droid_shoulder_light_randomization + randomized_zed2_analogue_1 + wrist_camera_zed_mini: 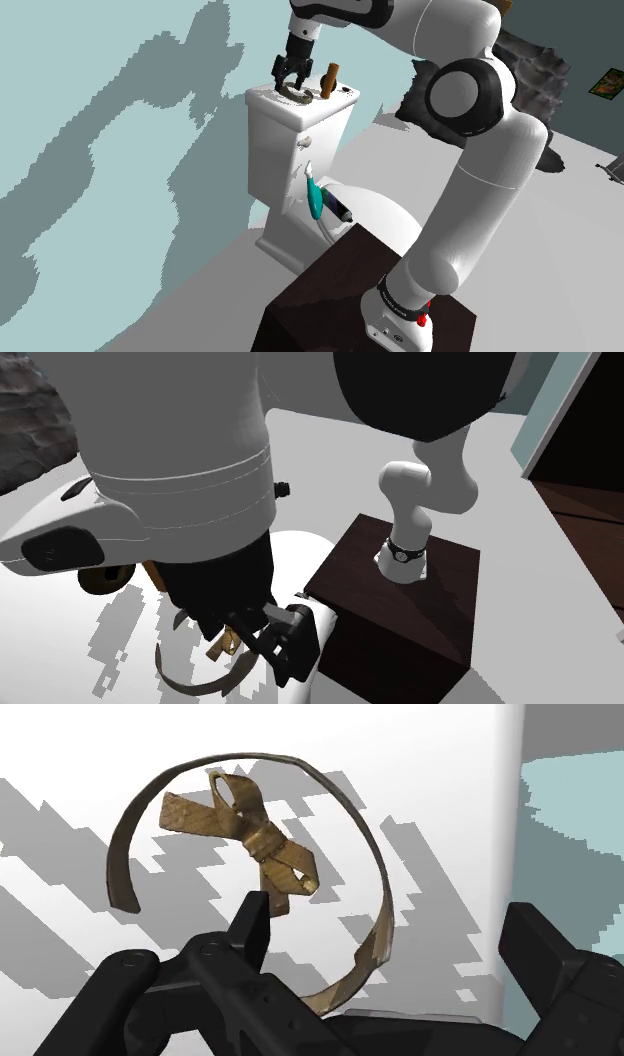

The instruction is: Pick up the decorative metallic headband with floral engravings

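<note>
shoulder view, from its left: a pale teal wall (100, 150) stood behind a white toilet tank (290, 140). on the tank's lid lay the headband (296, 94), a bronze-coloured open band resting flat. the gripper (290, 80) hung right over it and pointed straight down, which suited a grasp from above on so thin a thing. just beside the headband, toward that view's right, stood a brown upright object (329, 80), close enough that a careless approach could have knocked it. lower down, a teal brush-like item (318, 200) leaned at the toilet's side. further right, the white arm (480, 150) rose from the dark stand (330, 310).

in the wrist view the fingers (250, 919) stood apart and gripped nothing. one tip sat over the inside of the loop, near a gold bow (250, 829) lying inside the band. the other sat outside the curve, so one side of the band ran between them. that straddle looked deliberate: a short descent and a squeeze would likely have pinched the rim. no floral engraving could be made out.
</note>
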